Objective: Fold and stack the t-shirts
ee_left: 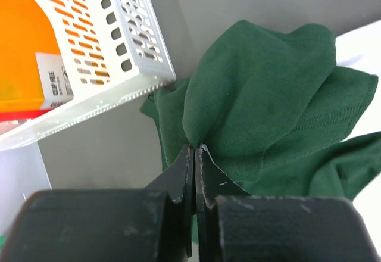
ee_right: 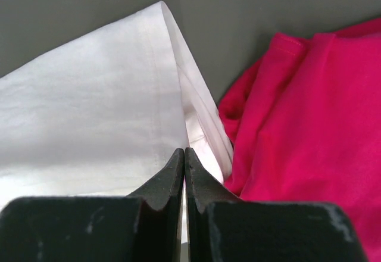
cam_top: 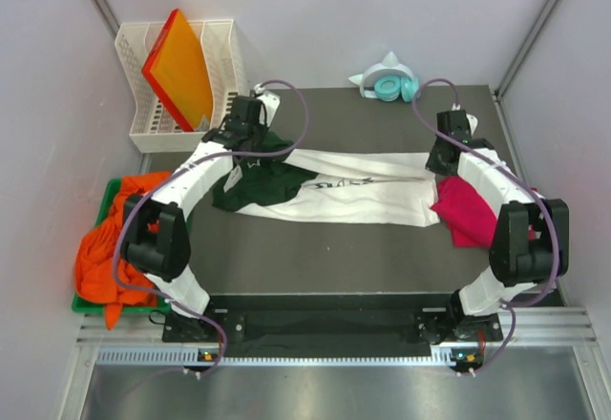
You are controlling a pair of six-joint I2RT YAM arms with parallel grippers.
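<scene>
Black fingers (ee_left: 178, 178) of my left claw (ee_left: 194, 152) were pressed together on a fold of the white shirt's green shoulder end, and my right claw (ee_right: 184, 153) was likewise closed, nipping the hem of the white shirt (ee_right: 89, 95) close to its corner.

Both bites looked thin to me, so either end could have slid free under a hard pull. My two claws held the same garment. The green part was the left end of the white shirt, so lifting or drawing either end risked dragging the other and spoiling any flat lay. The pink shirt (ee_right: 309, 119) lay touching the white shirt's right end. I judged a sweep that way would have rucked it or pushed it off the bench (cam_top: 334, 258), since it already sat at the right edge.

On the left, the white basket (ee_left: 125, 41) with its orange board (ee_left: 24, 41) stood just beside my left claw. Its corner could have caught the green cloth, or my wrist, had I swung outward. The headphones (cam_top: 393, 87) sat at the far edge between my arms, well apart from the shirts. A green bin (cam_top: 107, 195) of orange clothes (cam_top: 100, 248) sat off the left side. The open room lay toward me, on the bare strip of bench nearer my bases.
</scene>
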